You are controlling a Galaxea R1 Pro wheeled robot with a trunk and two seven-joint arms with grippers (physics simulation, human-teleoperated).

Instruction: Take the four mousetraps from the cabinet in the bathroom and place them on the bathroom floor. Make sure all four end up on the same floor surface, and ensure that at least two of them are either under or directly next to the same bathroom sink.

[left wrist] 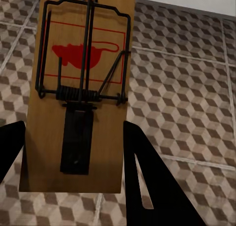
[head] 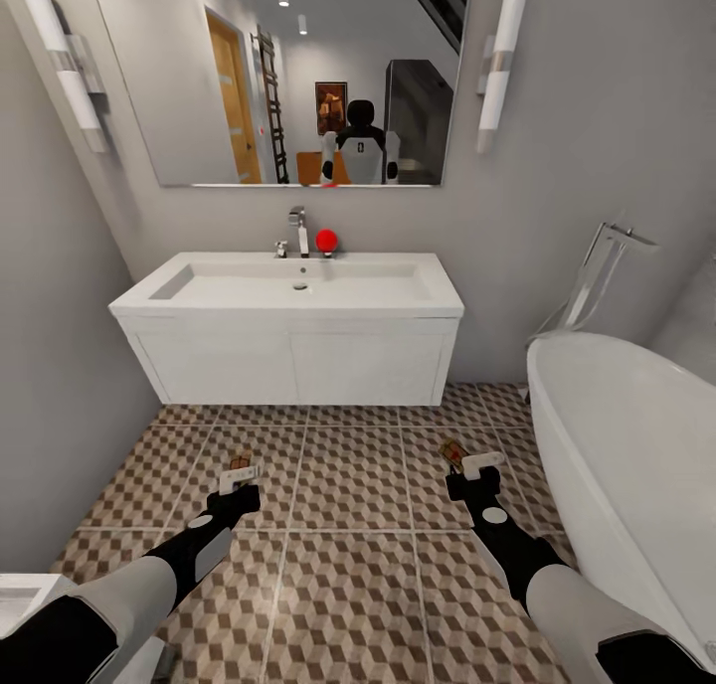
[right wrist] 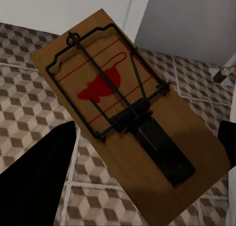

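Note:
I face the white bathroom sink (head: 288, 311) on the wall, with the bathroom floor (head: 348, 485) of cube-pattern tiles below it. My left gripper (head: 239, 477) is shut on a mousetrap (head: 240, 461), held above the tiles in front of the sink's left half. In the left wrist view that tan board (left wrist: 81, 93) with black wire and a red mouse print sits between the dark fingers (left wrist: 147, 181). My right gripper (head: 477, 468) is shut on a second mousetrap (head: 453, 452), seen large in the right wrist view (right wrist: 123, 122). The cabinet is in view below the basin.
A white oval bathtub (head: 636, 465) with a chrome tap stands close at the right. A grey wall (head: 50, 366) closes the left side. A mirror (head: 298, 68) hangs above the sink and a red ball (head: 326, 240) sits beside the tap.

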